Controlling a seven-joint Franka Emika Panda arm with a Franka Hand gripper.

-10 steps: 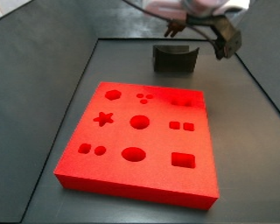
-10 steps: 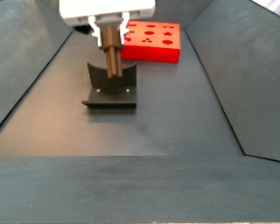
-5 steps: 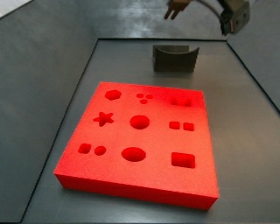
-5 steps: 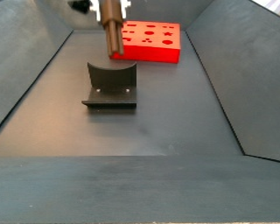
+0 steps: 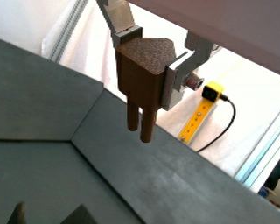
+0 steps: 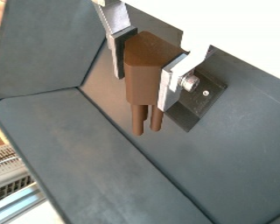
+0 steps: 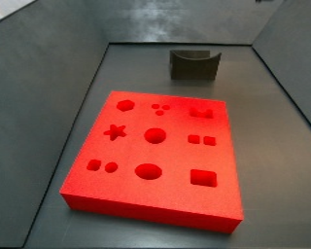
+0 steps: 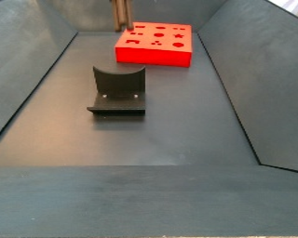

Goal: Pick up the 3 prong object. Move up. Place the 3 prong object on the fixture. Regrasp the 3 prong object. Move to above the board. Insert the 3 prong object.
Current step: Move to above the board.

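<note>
My gripper (image 5: 150, 55) is shut on the 3 prong object (image 5: 143, 80), a brown wood-coloured piece held upright with its prongs pointing down. Both wrist views show it clamped between the silver fingers (image 6: 119, 41), high above the grey floor. In a side view only the object's lower end (image 8: 118, 11) shows at the upper edge, above and behind the fixture (image 8: 118, 91). The gripper itself is out of both side views. The dark fixture (image 7: 193, 63) stands empty behind the red board (image 7: 158, 156). The board (image 8: 155, 44) lies flat with its cutouts open.
Sloped dark grey walls (image 7: 42, 58) enclose the floor on all sides. A yellow strip and a black cable (image 5: 203, 109) lie outside the enclosure in a wrist view.
The gripper has risen straight up from the fixture with the 3 prong object in it, and has left the side views almost entirely. The fixture now stands empty.
</note>
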